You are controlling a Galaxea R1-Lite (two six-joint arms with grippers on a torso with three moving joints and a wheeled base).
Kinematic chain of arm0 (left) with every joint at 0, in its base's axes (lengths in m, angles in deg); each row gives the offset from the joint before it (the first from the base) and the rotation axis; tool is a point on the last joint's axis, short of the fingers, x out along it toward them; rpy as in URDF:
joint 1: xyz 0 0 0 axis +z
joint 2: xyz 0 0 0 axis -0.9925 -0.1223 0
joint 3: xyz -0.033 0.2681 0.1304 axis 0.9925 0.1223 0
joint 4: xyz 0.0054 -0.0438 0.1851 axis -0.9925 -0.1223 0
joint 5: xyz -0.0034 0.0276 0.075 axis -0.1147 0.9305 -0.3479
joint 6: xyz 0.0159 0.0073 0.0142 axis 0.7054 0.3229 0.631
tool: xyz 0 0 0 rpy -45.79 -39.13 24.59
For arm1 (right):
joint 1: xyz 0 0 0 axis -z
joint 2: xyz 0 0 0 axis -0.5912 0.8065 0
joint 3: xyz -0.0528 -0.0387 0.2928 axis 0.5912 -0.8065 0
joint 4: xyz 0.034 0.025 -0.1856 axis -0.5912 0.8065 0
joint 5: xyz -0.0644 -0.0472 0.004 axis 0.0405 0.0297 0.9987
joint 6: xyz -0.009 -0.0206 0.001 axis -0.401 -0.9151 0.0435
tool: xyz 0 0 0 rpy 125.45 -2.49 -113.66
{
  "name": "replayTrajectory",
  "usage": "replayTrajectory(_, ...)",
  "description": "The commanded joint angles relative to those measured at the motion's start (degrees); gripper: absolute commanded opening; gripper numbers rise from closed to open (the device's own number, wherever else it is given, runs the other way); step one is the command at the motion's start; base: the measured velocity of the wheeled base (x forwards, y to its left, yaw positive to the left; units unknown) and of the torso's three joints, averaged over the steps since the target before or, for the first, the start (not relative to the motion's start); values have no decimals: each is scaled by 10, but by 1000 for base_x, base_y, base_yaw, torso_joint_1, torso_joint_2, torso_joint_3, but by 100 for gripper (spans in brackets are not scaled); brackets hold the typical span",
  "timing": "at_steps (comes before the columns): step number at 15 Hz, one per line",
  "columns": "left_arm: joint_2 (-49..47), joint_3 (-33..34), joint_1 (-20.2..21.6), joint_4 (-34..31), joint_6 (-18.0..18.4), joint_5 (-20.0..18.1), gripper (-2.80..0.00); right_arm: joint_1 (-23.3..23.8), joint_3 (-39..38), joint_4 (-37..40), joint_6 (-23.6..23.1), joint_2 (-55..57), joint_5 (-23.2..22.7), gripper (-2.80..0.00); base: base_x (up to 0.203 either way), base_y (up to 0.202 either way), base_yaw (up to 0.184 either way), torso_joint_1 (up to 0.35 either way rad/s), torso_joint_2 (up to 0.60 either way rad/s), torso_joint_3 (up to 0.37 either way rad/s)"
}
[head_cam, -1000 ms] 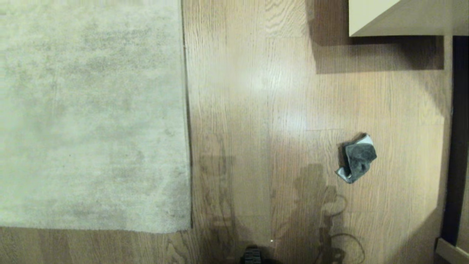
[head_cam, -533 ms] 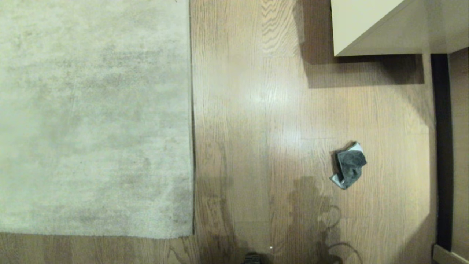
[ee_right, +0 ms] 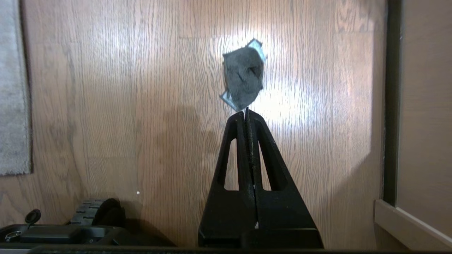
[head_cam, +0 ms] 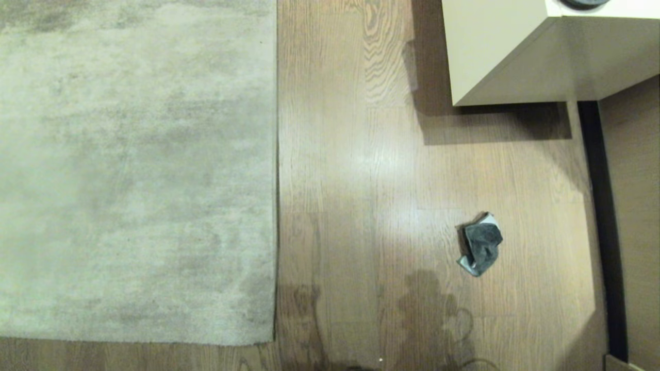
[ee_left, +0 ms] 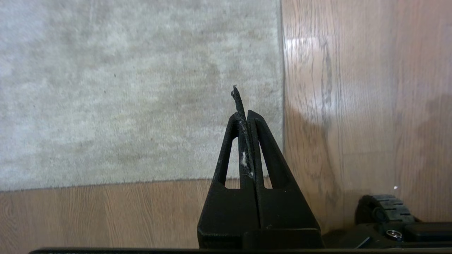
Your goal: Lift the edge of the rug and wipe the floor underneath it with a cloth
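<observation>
The floor (head_cam: 361,170) of wood-grain planks carries a large pale rug on the robot's left, its rug edge (head_cam: 277,170) running straight away from the robot and lying flat. A cream cabinet (head_cam: 495,51) stands at the far right. The cloth (head_cam: 480,245) lies crumpled on bare planks, well apart from the rug, directly ahead of the right gripper (ee_right: 246,113), the nearer arm. The left gripper (ee_left: 245,114) hangs over the rug's near corner. Both grippers are pressed together, empty.
</observation>
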Motion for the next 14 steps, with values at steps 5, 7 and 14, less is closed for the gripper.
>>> replayTrajectory(5, 0, 0, 0, 0, 7, -1, -280, -1, 0, -1, 0, 1, 0, -280, 0, 0, 0, 6, 2, 205)
replayTrajectory(7, 0, 0, 0, 0, 10, -1, -280, -1, 0, -1, 0, 1, 0, -280, 0, 0, 0, 2, 2, 204)
replayTrajectory(14, 0, 0, 0, 0, 8, -1, -280, -1, 0, -1, 0, 1, 0, -280, 0, 0, 0, 4, 3, 201)
